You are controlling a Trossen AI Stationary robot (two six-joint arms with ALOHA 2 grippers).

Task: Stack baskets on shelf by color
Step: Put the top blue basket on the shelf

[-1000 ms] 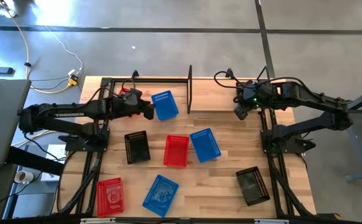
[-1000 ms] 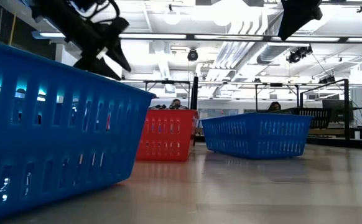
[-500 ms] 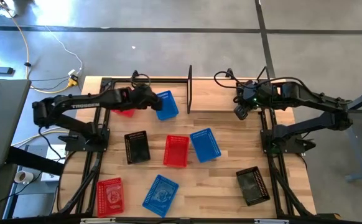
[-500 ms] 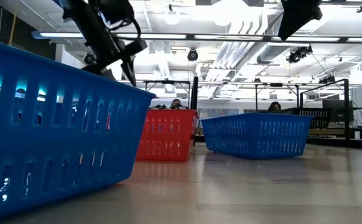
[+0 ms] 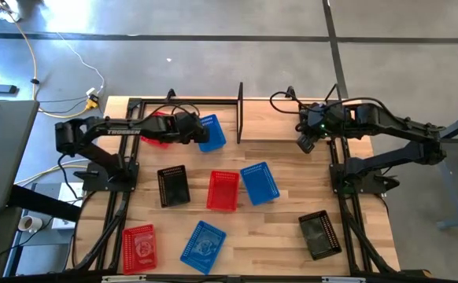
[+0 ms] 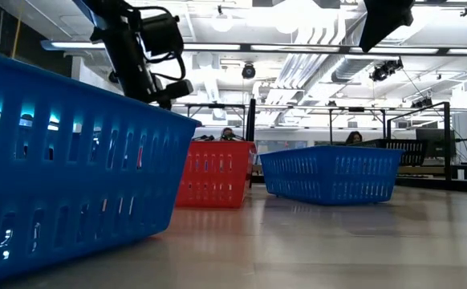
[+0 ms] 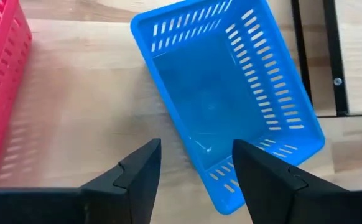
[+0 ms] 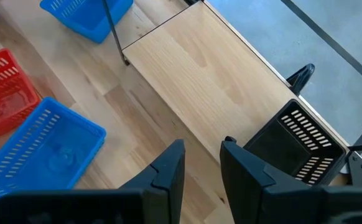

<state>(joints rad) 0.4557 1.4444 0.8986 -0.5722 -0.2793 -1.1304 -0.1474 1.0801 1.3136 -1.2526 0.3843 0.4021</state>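
**Left gripper poised over a blue basket at the shelf**

At the far left of the shelf area, a red basket lies partly under the left arm. Just right of it the left gripper hangs above the near end of a blue basket, its jaws half open and empty, straddling one long wall. The basket sits skewed to the shelf's wire frame. If the jaws drop as they stand, the judgement is that one finger could land on the rim instead of clearing it, tipping or shoving the basket against the red one.

In the middle of the table lie a black basket, a second red basket and a second blue basket, the last two touching, so lifting either may drag the other. Nearer the front edge are a third red basket and a third blue basket.

To the right, the right gripper waits above the table's back corner, jaws part open, holding nothing. Another black basket lies at the front right. A further black basket shows in the right wrist view.
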